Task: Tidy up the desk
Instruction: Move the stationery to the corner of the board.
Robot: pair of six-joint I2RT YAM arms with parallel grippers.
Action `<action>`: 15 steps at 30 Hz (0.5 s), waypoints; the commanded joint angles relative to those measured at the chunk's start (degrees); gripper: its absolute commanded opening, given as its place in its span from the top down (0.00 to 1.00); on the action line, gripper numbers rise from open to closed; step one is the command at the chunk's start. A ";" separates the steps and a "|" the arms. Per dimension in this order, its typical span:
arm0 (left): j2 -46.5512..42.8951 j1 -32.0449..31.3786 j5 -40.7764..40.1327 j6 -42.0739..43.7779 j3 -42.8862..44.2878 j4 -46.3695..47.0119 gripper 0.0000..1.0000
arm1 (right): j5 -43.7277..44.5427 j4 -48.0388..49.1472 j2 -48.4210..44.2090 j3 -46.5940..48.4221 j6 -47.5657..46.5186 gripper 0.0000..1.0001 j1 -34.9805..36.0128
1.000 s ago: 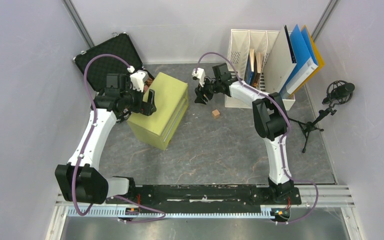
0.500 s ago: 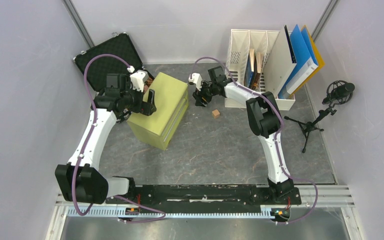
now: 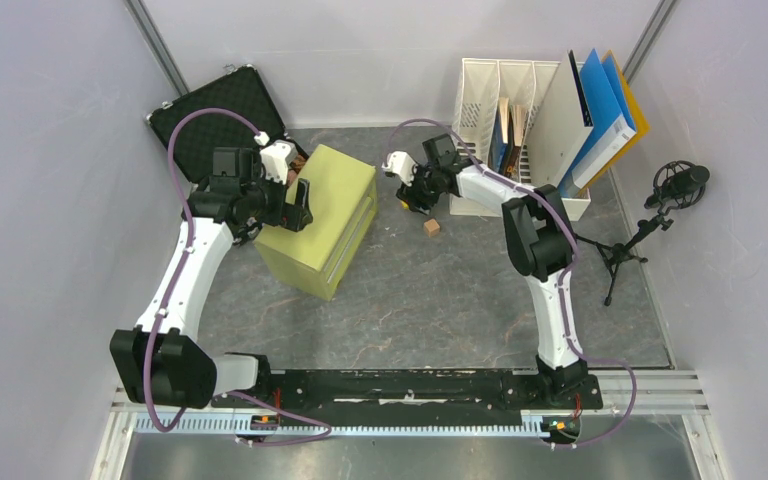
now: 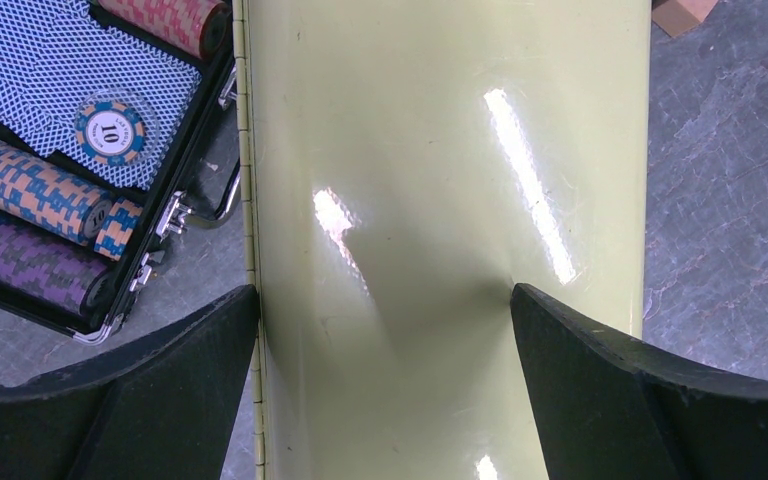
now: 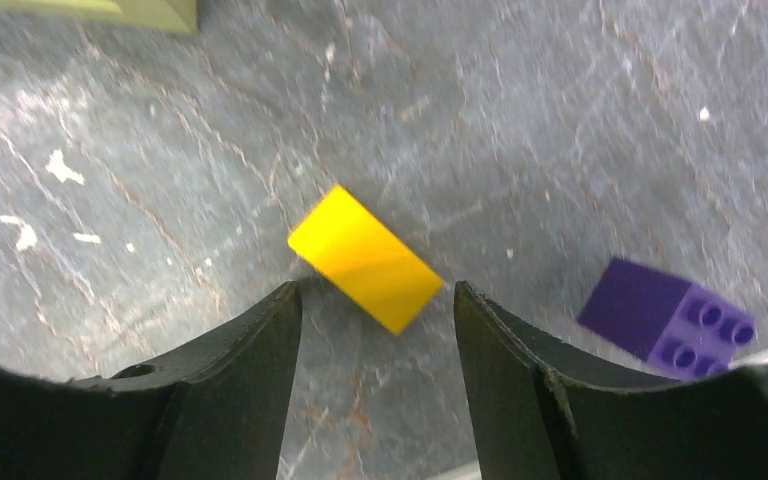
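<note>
Grey veined tabletop (image 3: pixel 440 300) lies under both arms. We read the right fingers (image 5: pixel 240 380) as half-spread and empty, with the yellow block (image 5: pixel 365 258) diagonal between their tips. The left fingers (image 4: pixel 160 390) stand wide over the cabinet (image 4: pixel 440 150). On closing, the skewed block may twist out.

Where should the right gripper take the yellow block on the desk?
Come from above and pinch its two long side faces, across the short width. The yellow block lies flat on the desk, diagonal to the open right gripper, so twist the wrist to square up first.
</note>
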 commanded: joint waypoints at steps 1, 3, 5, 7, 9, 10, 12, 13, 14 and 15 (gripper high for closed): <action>-1.79 -1.14 -1.12 -1.76 -0.62 -0.16 0.00 | 1.24 -3.46 -4.81 -2.82 -2.58 0.36 -1.03; -2.07 -0.81 -3.70 -2.92 -0.24 0.71 0.00 | -3.32 -3.53 -5.93 -2.64 -1.11 0.36 -0.87; -2.06 -0.12 -4.31 -3.67 0.21 1.72 0.00 | -8.17 -3.51 -6.36 -1.55 0.57 0.35 -0.46; -1.80 0.25 -4.50 -4.42 0.93 2.48 0.00 | -9.92 -3.55 -5.91 0.38 1.83 0.35 0.62; -1.31 0.59 -4.01 -5.43 1.53 3.22 0.00 | -10.46 -3.51 -5.13 2.61 2.25 0.33 1.89; -1.05 0.77 -3.77 -5.99 1.65 3.85 0.00 | -10.50 -3.28 -4.47 3.78 2.60 0.32 2.58; -0.57 1.19 -3.35 -7.48 1.76 5.13 0.00 | -10.79 -2.53 -3.13 6.16 3.93 0.29 3.40; -0.24 1.40 -2.73 -8.04 1.89 5.59 0.00 | -11.18 -1.88 -2.29 7.07 4.84 0.27 3.63; 0.16 1.88 -1.87 -8.80 2.00 6.12 0.00 | -11.79 -1.38 -1.67 8.22 5.69 0.26 3.59; 0.63 2.40 -1.29 -9.49 2.14 6.43 0.00 | -12.57 -0.67 -1.04 8.90 6.81 0.24 3.66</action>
